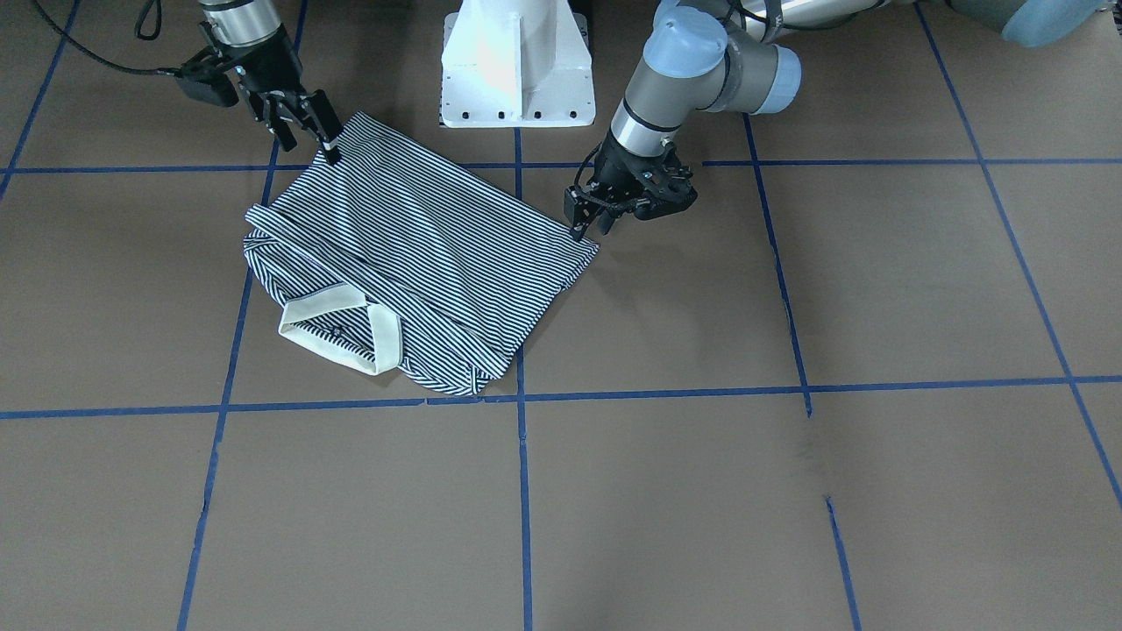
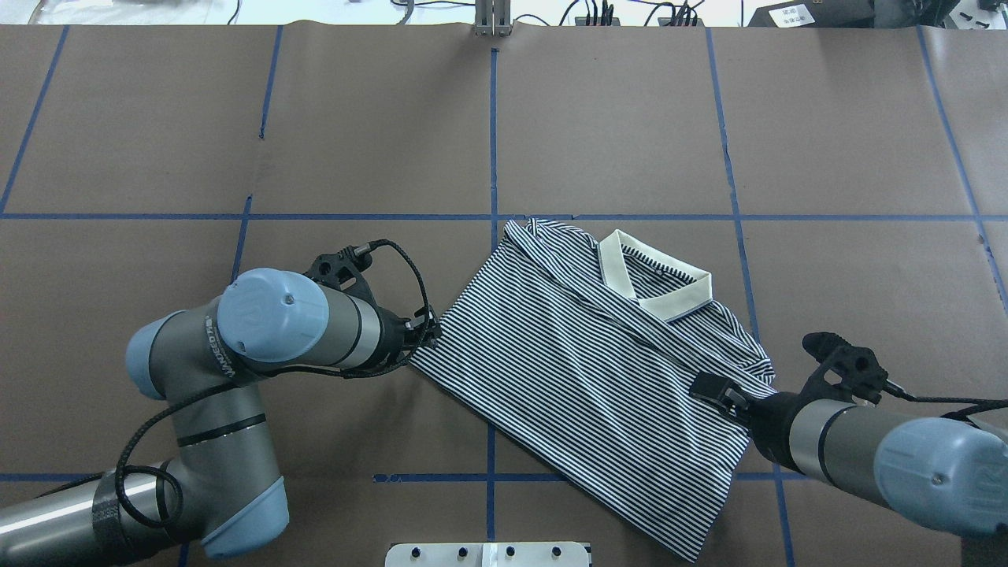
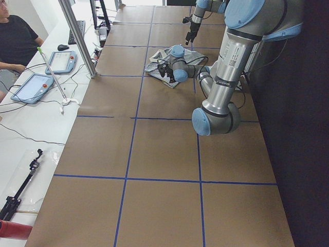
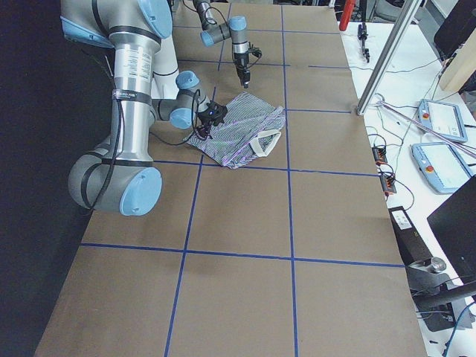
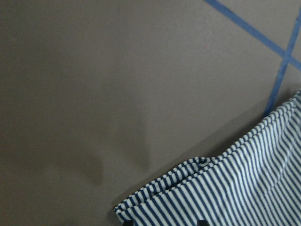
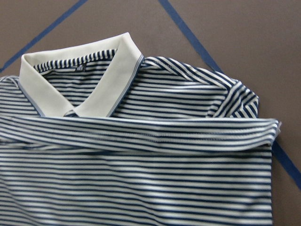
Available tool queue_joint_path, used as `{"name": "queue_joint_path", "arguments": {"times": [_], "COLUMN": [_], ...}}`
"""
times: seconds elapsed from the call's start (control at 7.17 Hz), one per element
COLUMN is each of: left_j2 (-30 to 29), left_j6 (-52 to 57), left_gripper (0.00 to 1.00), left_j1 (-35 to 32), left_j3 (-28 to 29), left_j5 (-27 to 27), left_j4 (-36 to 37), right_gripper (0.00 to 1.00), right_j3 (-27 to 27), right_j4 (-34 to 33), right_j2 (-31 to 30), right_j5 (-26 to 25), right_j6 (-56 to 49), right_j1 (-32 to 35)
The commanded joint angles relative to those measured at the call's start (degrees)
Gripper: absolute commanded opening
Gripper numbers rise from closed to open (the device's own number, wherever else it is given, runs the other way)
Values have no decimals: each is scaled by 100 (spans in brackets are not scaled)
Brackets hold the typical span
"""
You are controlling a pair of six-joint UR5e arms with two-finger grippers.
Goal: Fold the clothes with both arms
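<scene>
- Lying folded on the desk (image 1: 789,491) is the shirt (image 1: 421,237), askew to the blue tape lines (image 1: 523,491), in front of the white base (image 1: 517,70) and toward the robot's right.
- Its cream collar (image 1: 386,337) is on the side away from the robot, and the hem is folded up across the chest.
- The left tool (image 1: 589,223) is low at the shirt's corner on the robot's left. Its fingers are spread and grasp nothing. I cannot tell whether they touch the cloth.
- The right tool (image 1: 307,136) is above the shirt's side on the robot's right. It is released too, with its fingertips well above the fabric.
- The left wrist view shows only that striped corner against bare desk.
</scene>
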Motion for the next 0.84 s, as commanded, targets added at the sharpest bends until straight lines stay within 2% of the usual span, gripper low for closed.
{"name": "queue_joint_path", "arguments": {"times": [0.0,0.7], "left_j2": [-69,-175], "left_j6": [-41,38], "left_gripper": [54,49], "left_j1": [177,177], "left_j3": [218,333], "left_j5": [134,415], "left_j4": [135,267], "right_gripper": [100,100], "right_j3": [-487,-584], "right_j4": [15,15], "right_j2": [436,464], "right_j5": [-11,15], "right_j6": [-168,-169], "right_j1": [223,206]}}
